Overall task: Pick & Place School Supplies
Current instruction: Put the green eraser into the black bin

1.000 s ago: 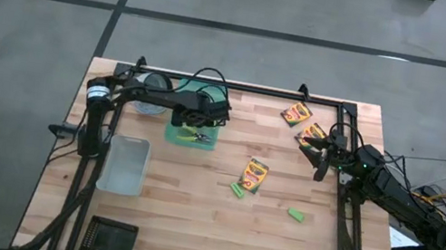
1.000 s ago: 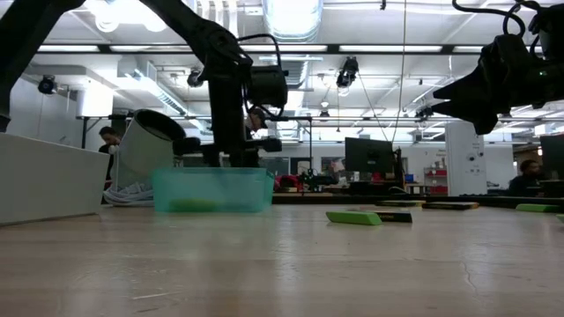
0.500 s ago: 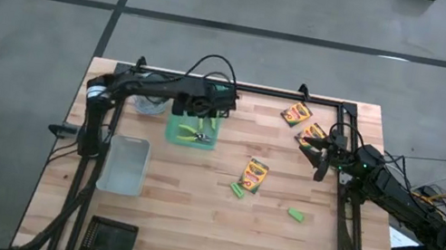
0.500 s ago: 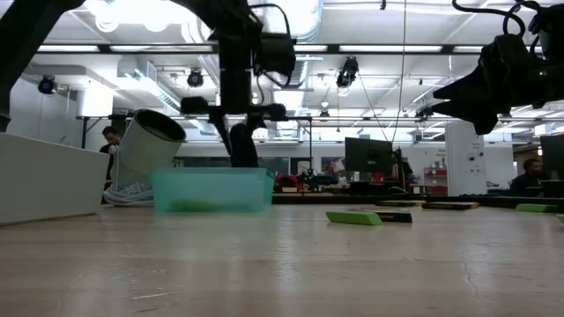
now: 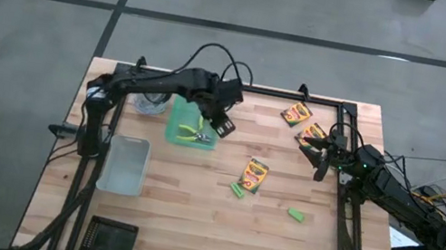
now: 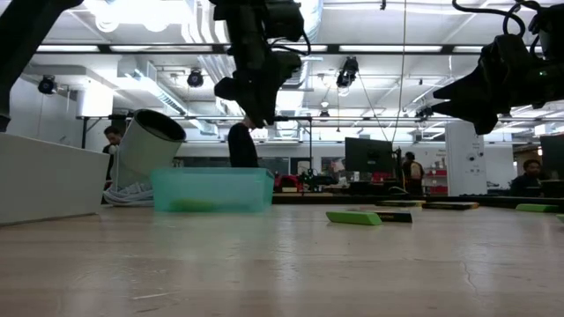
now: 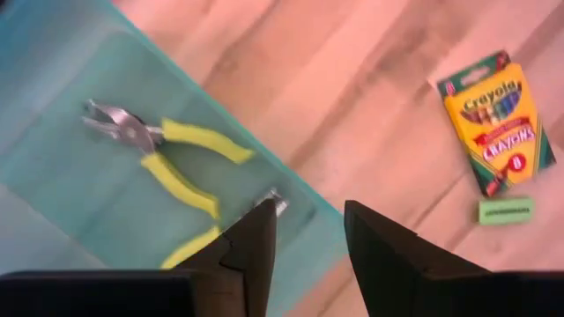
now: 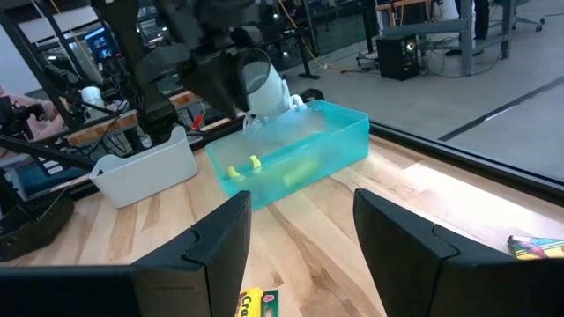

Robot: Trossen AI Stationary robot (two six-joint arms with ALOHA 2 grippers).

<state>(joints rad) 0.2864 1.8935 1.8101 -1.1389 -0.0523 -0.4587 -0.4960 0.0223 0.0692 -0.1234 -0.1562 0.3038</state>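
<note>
Hovering above teal tray's [image 5: 174, 130] rim: left hand [image 5: 223, 127].

The table [image 5: 188, 220] is seen from straight above in the high view, with both arms included. It is seen level from its surface in the low view, facing the room behind. The teal tray [image 7: 79, 167] is viewed closely from above by the left wrist camera. The same tray [image 8: 300, 154] is viewed from farther across by the right wrist camera.
</note>
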